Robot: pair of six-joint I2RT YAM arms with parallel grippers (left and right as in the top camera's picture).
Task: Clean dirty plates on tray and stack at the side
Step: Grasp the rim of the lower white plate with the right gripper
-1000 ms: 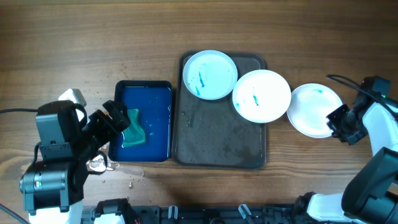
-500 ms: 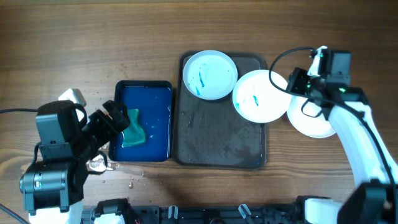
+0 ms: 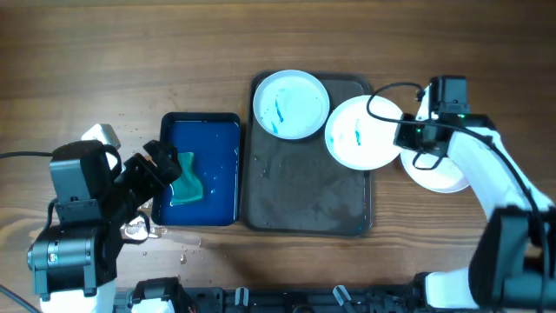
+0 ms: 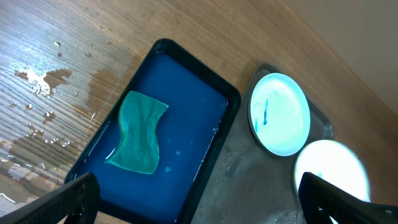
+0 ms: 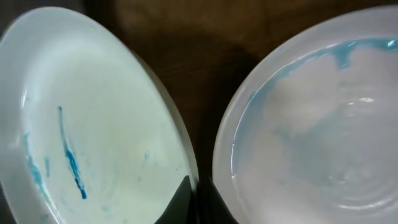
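Right gripper [image 5: 194,198]: lower centre of wrist view, fingertips close together at the rim of the streaked plate [image 5: 93,124]; cannot tell if it is gripping. Plate overhangs the tray [image 3: 304,200] at its right edge, centre-right overhead. Handling: seat rim fully between pads, lift level, clear neighbouring plate [image 5: 323,124].

No text, label, brand or number is readable on the plates [image 3: 291,104], the tray [image 3: 304,196] or elsewhere.
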